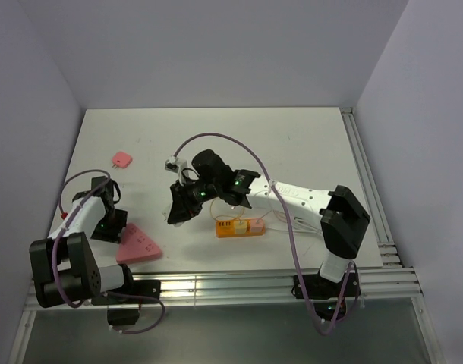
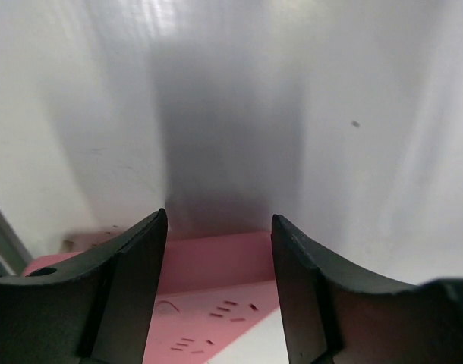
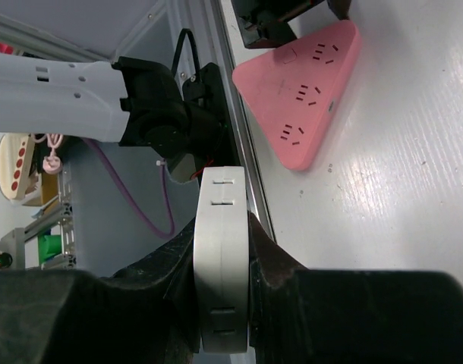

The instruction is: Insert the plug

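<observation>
A pink triangular socket strip [image 1: 139, 246] [image 3: 300, 91] lies flat near the table's front left, its slots facing up. My left gripper [image 1: 112, 225] [image 2: 220, 220] is low at the strip's left corner. Its jaws are apart with the pink strip [image 2: 216, 265] between them, and I cannot tell whether they touch it. My right gripper [image 1: 178, 211] [image 3: 222, 224] hovers to the right of the strip, shut on a flat white plug [image 3: 222, 258] held edge-on. The plug's prongs are hidden.
A small pink piece [image 1: 122, 159] lies at the back left. An orange and yellow block [image 1: 239, 227] with a white cable [image 1: 285, 216] sits beneath the right arm. Metal rails run along the front edge [image 1: 254, 284] and the right edge [image 1: 364, 174].
</observation>
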Action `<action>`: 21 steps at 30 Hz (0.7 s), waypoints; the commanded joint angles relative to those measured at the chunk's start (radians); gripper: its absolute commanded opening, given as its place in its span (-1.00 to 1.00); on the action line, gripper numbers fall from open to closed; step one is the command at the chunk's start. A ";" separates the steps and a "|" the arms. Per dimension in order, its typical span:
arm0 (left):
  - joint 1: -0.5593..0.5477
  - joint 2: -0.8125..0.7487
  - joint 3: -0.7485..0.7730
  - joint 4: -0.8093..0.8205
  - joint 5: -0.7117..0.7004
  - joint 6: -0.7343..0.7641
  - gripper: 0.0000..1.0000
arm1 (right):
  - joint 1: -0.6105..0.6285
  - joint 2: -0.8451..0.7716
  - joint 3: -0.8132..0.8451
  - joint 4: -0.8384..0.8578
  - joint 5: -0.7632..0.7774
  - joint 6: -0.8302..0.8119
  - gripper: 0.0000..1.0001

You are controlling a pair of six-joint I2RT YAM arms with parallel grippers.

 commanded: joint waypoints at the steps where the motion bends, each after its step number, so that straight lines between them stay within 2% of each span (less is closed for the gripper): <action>1: -0.030 0.000 0.050 0.025 0.031 -0.001 0.24 | 0.012 0.052 0.095 0.017 -0.014 0.017 -1.00; 6: -0.041 -0.070 0.055 0.094 0.040 0.075 0.18 | 0.028 0.136 0.222 -0.121 0.038 -0.017 -1.00; 9: -0.041 -0.138 0.078 0.082 -0.033 0.088 0.18 | 0.032 0.207 0.319 -0.217 0.055 -0.032 -1.00; 14: -0.039 -0.224 0.140 -0.089 -0.235 0.031 0.27 | 0.066 0.339 0.492 -0.404 0.129 -0.084 -1.00; 19: -0.039 -0.233 0.105 -0.094 -0.196 0.030 0.26 | 0.121 0.446 0.646 -0.541 0.172 -0.099 -1.00; 21: -0.039 -0.244 0.076 -0.111 -0.193 -0.026 0.22 | 0.141 0.478 0.690 -0.592 0.213 -0.110 -1.00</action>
